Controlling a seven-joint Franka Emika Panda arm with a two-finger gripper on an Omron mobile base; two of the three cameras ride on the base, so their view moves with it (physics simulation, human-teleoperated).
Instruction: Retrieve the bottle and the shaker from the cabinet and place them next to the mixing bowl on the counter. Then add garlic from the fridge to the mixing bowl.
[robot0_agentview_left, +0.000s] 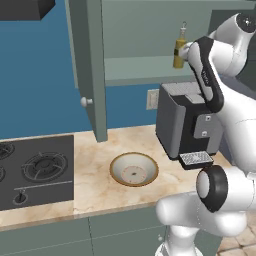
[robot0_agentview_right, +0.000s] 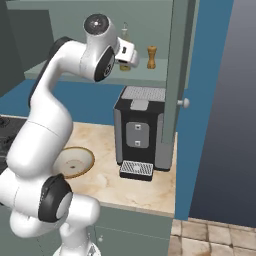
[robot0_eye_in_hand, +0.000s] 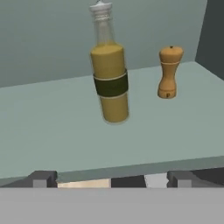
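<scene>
Going in for the bottle first, nothing grabbed yet

The gripper (robot0_eye_in_hand: 111, 178) is sitting at the front edge of the cabinet shelf (robot0_eye_in_hand: 52, 131) with its fingers spread wide and empty. The bottle (robot0_eye_in_hand: 110, 74) is standing upright straight ahead, farther back on the shelf, and the shaker (robot0_eye_in_hand: 169, 72) is just right of it, standing apart. I'd guess the next move is pushing forward so the fingers straddle the bottle's body, then squeezing. The mixing bowl (robot0_agentview_left: 134, 169) is waiting down on the counter (robot0_agentview_left: 100, 150).
</scene>
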